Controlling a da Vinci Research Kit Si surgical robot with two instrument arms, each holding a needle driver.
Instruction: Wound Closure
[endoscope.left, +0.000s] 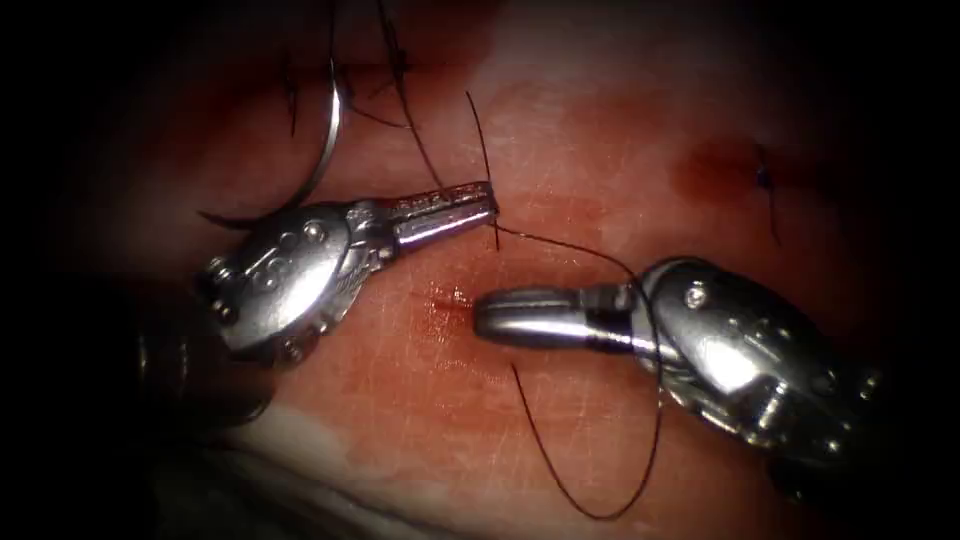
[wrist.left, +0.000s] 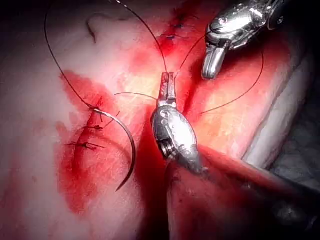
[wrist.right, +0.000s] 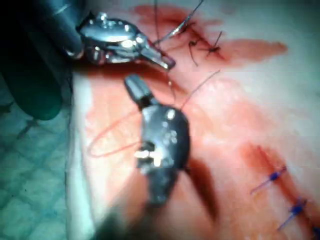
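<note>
Red-stained tissue (endoscope.left: 560, 130): left tool (endoscope.left: 490, 205) grips thread (endoscope.left: 560, 243); curved needle (wrist.left: 127, 145) lies free

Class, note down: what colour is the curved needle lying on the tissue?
Silvery metallic needle, clearest in the left wrist view.

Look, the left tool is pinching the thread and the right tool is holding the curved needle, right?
Not quite. The left tool does pinch the thread, but the right tool holds nothing. The needle lies loose on the tissue beside the stitches, away from both tools, as the left wrist view shows.
</note>
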